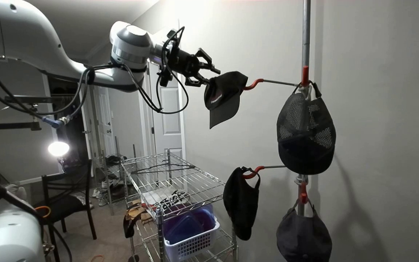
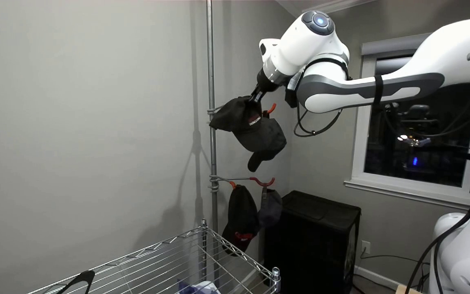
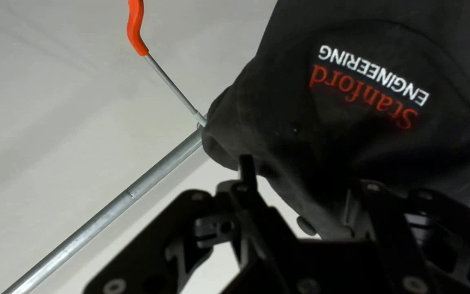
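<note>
Where cap (image 3: 341, 126) overlaps pole (image 3: 104, 217), hook (image 3: 134, 27) near; rack (image 2: 157, 263) lower

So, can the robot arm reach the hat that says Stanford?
Probably yes: the claw is open right at the Stanford hat, and I see nothing in between.

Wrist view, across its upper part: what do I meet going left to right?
Orange hook tip → metal shaft → black cap → its lettering.
</note>
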